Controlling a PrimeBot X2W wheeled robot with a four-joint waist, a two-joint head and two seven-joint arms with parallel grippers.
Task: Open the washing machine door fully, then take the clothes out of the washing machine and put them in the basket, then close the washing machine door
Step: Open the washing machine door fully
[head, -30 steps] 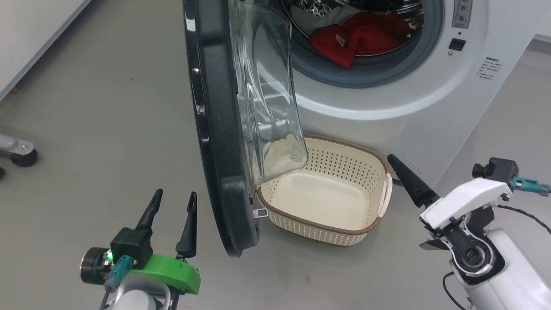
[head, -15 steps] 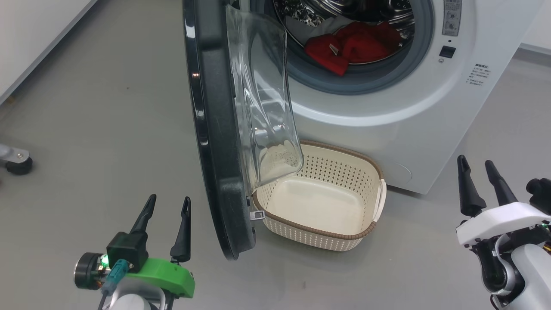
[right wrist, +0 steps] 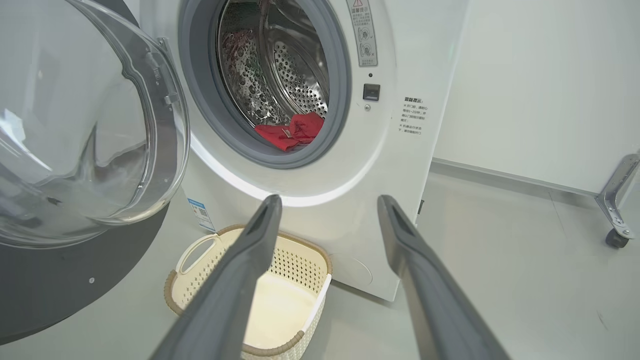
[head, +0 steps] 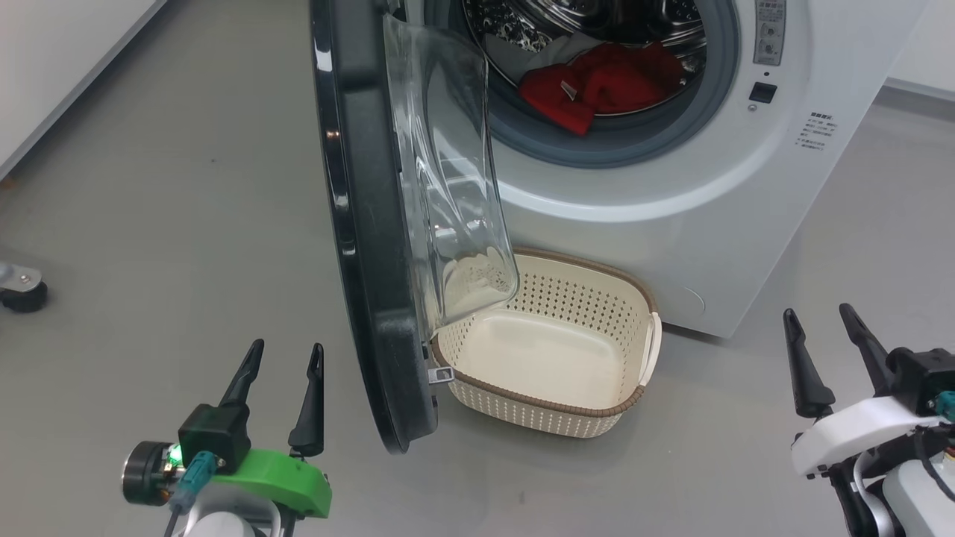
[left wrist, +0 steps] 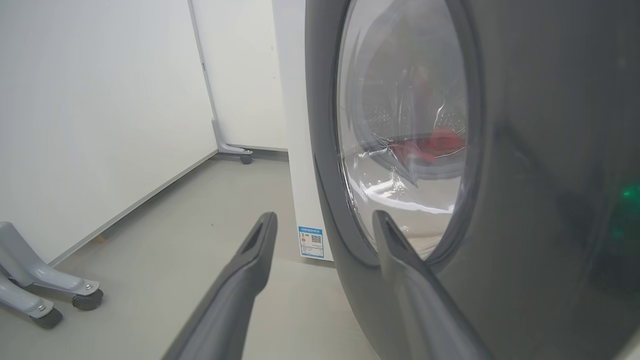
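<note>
Washing machine door (head: 365,261) stands open, just beside left gripper (head: 287,347) | both left fingers wide apart, holding nothing | right gripper (head: 816,311) wide apart, holding nothing | basket (head: 582,298) on floor (head: 186,186) against washing machine (head: 671,224) | red clothes (head: 589,86) lie in drum (right wrist: 295,65)

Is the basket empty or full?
Empty. The basket shows a bare cream bottom; the clothes lie inside the washing machine.

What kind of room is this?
Likely a lab or test space set up for laundry: a washer with red clothes in it, a basket on grey floor, white wheeled panels.
</note>
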